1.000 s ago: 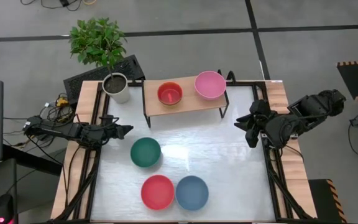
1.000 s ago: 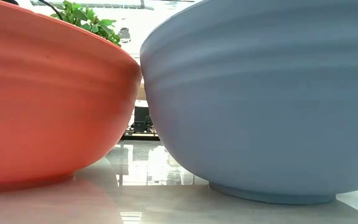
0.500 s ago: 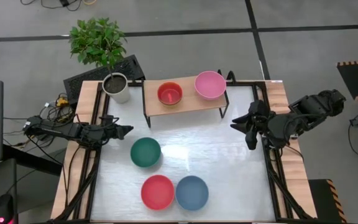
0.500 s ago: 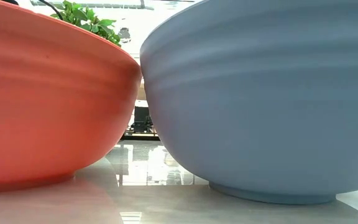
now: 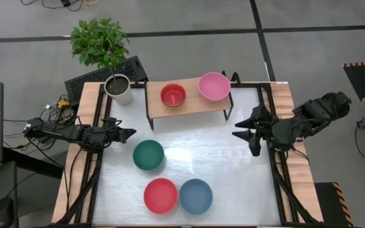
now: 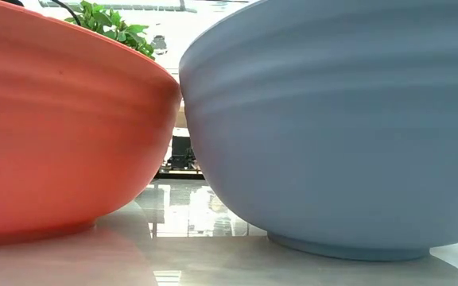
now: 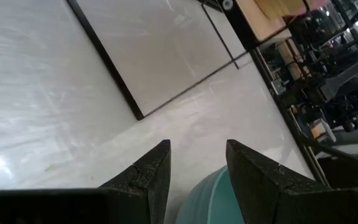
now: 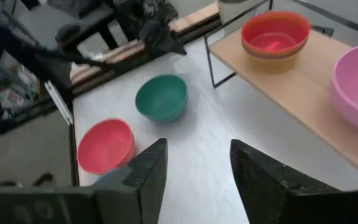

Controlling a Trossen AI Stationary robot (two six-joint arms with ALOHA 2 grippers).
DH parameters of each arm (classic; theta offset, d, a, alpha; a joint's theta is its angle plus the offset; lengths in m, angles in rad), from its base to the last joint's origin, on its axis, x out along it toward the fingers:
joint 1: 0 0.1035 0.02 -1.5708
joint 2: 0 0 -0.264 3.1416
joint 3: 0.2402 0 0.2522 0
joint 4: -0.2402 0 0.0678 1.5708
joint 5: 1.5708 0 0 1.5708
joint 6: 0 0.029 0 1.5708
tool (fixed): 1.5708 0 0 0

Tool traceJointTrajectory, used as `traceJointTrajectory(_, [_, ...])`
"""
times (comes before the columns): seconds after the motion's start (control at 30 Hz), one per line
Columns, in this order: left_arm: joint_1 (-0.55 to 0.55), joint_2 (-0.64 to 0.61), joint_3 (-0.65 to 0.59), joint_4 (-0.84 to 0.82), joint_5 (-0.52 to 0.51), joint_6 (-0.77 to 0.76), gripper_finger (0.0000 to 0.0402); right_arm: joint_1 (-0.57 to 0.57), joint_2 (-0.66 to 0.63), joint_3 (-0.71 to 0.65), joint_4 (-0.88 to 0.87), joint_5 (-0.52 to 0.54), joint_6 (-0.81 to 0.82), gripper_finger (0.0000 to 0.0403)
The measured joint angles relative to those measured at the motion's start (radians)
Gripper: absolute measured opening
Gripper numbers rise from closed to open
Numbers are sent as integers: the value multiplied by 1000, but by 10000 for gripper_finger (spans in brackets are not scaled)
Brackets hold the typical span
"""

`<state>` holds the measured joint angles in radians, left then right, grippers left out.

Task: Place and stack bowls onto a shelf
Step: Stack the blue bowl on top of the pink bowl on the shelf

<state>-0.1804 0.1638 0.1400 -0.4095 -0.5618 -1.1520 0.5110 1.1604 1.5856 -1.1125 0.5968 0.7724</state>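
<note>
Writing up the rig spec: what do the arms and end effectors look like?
Both arms are dark, near black, jointed. Each end effector, left and right, has two dark, wedge-shaped fingers tapering to points. Loose black cables bunch by the left arm's base. No markings visible.

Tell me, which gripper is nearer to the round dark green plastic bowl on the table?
Left. The left gripper hangs just beyond the round dark green plastic bowl, toward the table's left edge. The right gripper is across the table, near its right edge.

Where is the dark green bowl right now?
In the high view, the dark green bowl sits on the table's left half, in front of the shelf, just behind the red bowl.
</note>
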Motion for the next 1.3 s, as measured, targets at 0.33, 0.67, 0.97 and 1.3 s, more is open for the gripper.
traceJointTrajectory(0.33, [0,0,0,1,15,18,140,0,97,0,4,-52,-19,220])
traceJointTrajectory(0.67, [0,0,0,1,31,31,140,-2,208,0,29,-104,-21,221])
traceJointTrajectory(0.97, [0,0,0,1,37,47,140,-3,327,0,56,-179,39,221])
traceJointTrajectory(1.3, [0,0,-1,1,156,89,140,9,420,0,162,-237,108,221])
